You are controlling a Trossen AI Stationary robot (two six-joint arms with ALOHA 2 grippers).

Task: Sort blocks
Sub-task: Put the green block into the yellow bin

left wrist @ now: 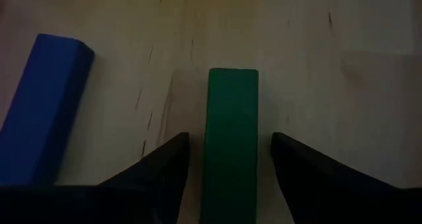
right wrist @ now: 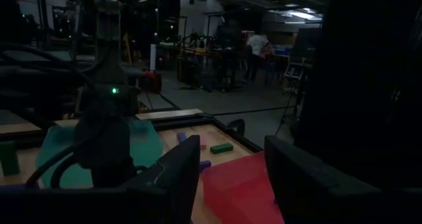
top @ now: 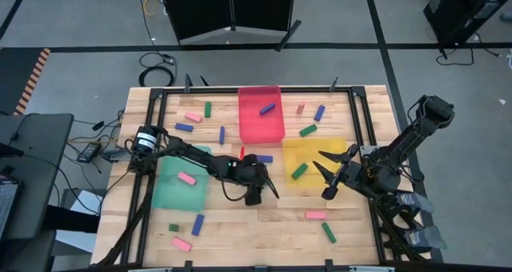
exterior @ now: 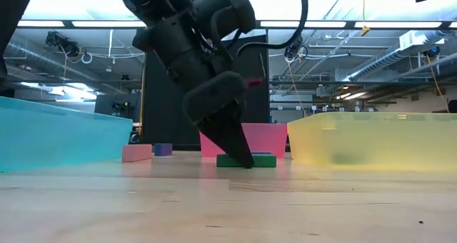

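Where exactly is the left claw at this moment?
In the high view the left claw is low over the bare wood between the green tray and the yellow tray. Its wrist view shows its fingers straddling a green block, without touching.

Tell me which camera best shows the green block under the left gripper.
Left wrist view: the dark green rectangular block fills the frame between the left gripper's open fingers. The low view shows its side behind the fingertips; in the high view the arm hides it; the right wrist view misses it.

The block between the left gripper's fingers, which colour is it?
Dark green block; the left wrist view shows it best.
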